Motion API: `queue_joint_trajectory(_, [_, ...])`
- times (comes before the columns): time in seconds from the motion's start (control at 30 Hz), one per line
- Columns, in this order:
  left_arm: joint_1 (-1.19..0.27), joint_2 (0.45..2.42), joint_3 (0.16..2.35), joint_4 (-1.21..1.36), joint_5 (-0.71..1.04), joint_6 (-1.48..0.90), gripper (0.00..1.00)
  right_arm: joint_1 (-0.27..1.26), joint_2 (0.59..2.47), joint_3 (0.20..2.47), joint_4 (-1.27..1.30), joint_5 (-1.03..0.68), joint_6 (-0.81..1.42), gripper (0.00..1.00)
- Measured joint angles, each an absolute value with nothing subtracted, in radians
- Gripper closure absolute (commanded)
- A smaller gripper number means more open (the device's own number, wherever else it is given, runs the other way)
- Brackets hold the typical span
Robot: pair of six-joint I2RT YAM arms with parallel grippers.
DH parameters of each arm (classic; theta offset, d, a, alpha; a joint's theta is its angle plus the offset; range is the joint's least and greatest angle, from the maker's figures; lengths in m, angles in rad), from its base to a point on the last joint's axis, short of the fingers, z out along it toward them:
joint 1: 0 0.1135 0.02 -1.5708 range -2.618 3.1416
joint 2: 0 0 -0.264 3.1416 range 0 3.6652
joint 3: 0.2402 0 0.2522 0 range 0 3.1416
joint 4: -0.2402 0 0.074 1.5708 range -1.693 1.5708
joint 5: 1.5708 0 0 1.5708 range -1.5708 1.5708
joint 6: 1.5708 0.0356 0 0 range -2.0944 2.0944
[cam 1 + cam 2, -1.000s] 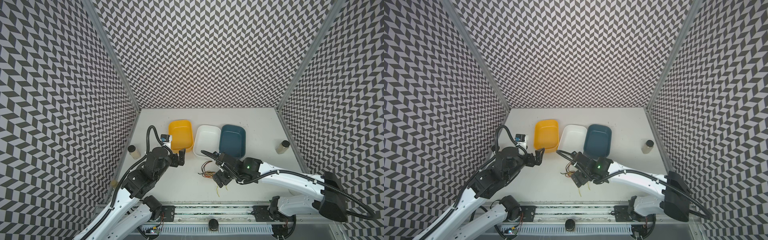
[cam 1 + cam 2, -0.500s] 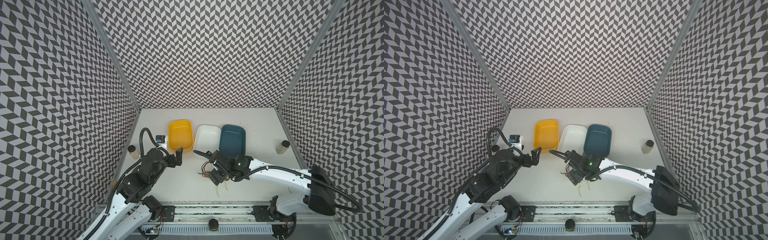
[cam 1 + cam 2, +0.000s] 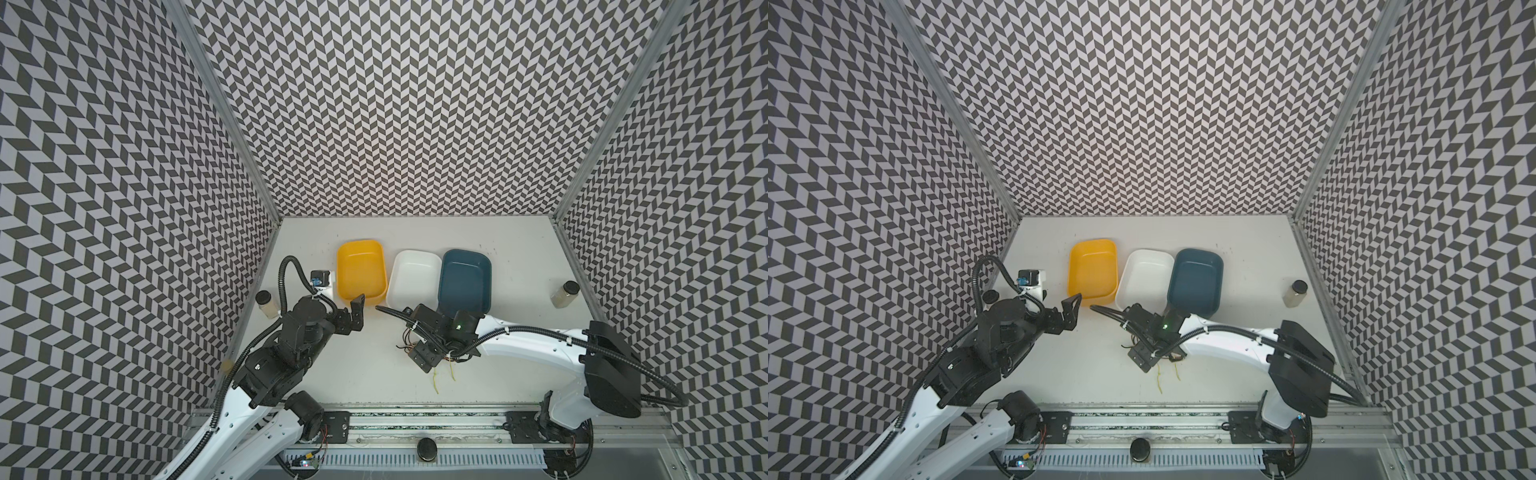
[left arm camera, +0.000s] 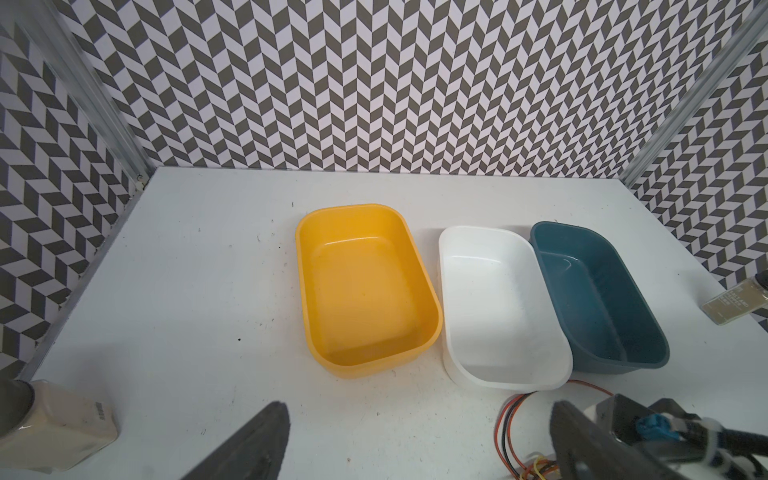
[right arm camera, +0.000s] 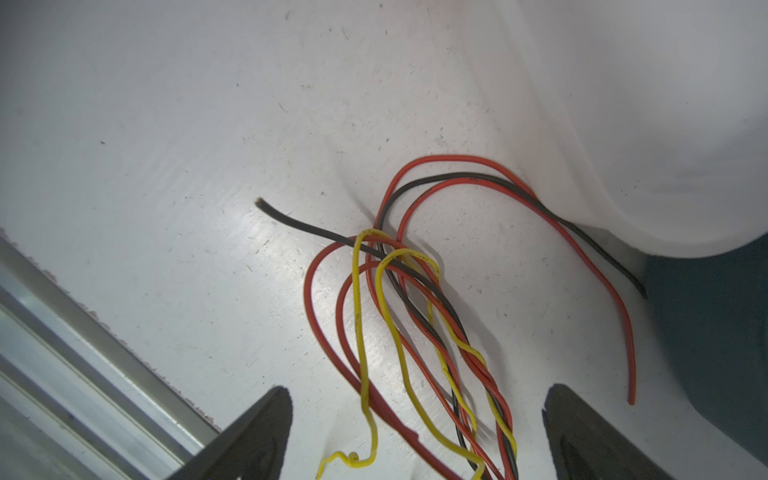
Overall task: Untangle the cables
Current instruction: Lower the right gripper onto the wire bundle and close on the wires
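Note:
The cables (image 5: 415,311) are thin red, black and yellow wires in one tangle on the white table, just in front of the white tub. In both top views my right gripper (image 3: 424,356) hangs over them and hides most of the tangle; yellow ends (image 3: 1158,380) stick out toward the front. In the right wrist view my right gripper (image 5: 415,390) is open, with the wires lying between its fingers and none pinched. My left gripper (image 3: 353,311) is open and holds nothing, left of the tangle by the yellow tub's near corner. The left wrist view shows the cables (image 4: 509,419) by its right finger.
Three tubs stand side by side behind the cables: yellow (image 3: 360,242), white (image 3: 417,252) and dark blue (image 3: 465,251). One small jar (image 3: 266,303) stands by the left wall and another jar (image 3: 564,294) by the right wall. A metal rail (image 3: 415,419) runs along the front.
My right gripper has shifted a little to the left over the cables and that arm's elbow has swung left. The left arm has barely moved. Both grippers have stayed open.

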State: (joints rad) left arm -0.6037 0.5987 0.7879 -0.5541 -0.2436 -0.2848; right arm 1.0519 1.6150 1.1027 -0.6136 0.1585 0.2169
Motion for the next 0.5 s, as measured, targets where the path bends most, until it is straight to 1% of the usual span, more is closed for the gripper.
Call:
queue_joint_trajectory(0.2, [-0.604, 0.599, 0.788, -0.554, -0.244, -0.285, 0.01, 1.052, 1.654, 1.103, -0.591, 0.163, 0.213, 0.1])
queue_joint_trajectory(0.37, [-0.604, 0.599, 0.788, -0.554, -0.244, -0.285, 0.01, 1.05, 1.678, 1.104, -0.577, 0.166, 0.205, 0.21])
queue_joint_trajectory(0.5, [-0.604, 0.599, 0.788, -0.554, -0.244, -0.285, 0.01, 1.039, 1.693, 1.104, -0.562, 0.155, 0.201, 0.25])
